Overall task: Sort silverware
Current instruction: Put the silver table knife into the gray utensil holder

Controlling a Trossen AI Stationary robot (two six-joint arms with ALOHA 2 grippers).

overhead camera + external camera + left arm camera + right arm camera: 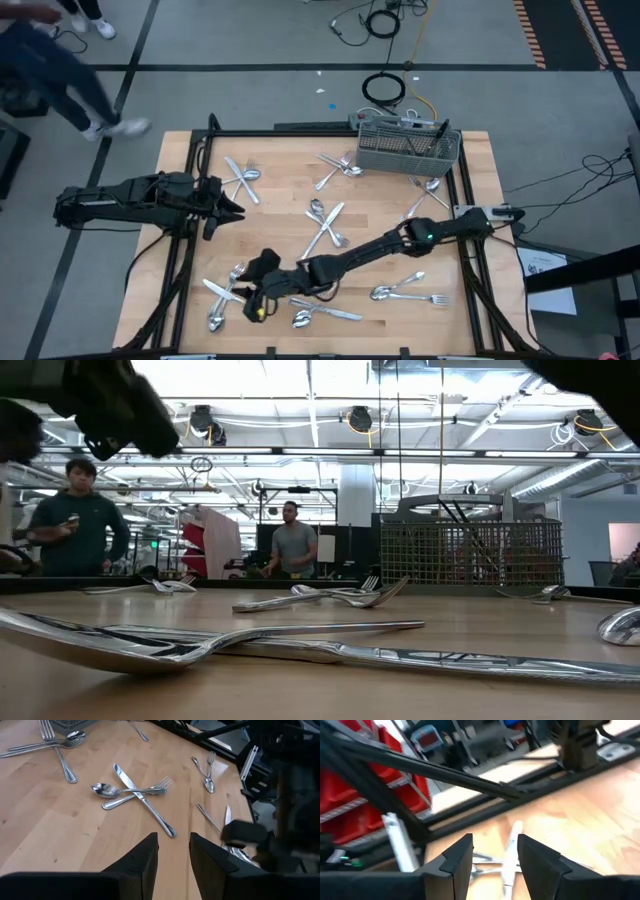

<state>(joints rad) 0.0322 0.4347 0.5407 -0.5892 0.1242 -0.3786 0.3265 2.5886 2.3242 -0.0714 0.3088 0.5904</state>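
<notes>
- Filling most of the high view, one wooden table (290,165) sits inside a black frame, with silverware strewn across it in loose clusters.
- Two dark arms work over it: the left arm lies along the table's left side, the right arm reaches diagonally from the right edge to the near-left corner.
- One grey wire-mesh basket (408,146) stands at the far right edge, with handles sticking out of it.
- Left gripper (236,210) hovers above bare wood, its fingers (142,862) slightly apart with nothing between them.
- Right gripper (252,297) is well above the table near the near-left cluster; its fingers (455,860) are spread, well clear of the knife (510,855) lying on the wood.
- Central cluster (132,795): one knife, one fork, one spoon, crossed.
- Far-left cluster (243,178): about three crossed pieces.
- Near-right cluster (408,292): about four pieces; exact kinds cannot be told.
- Two people stand in the room behind the table.
</notes>
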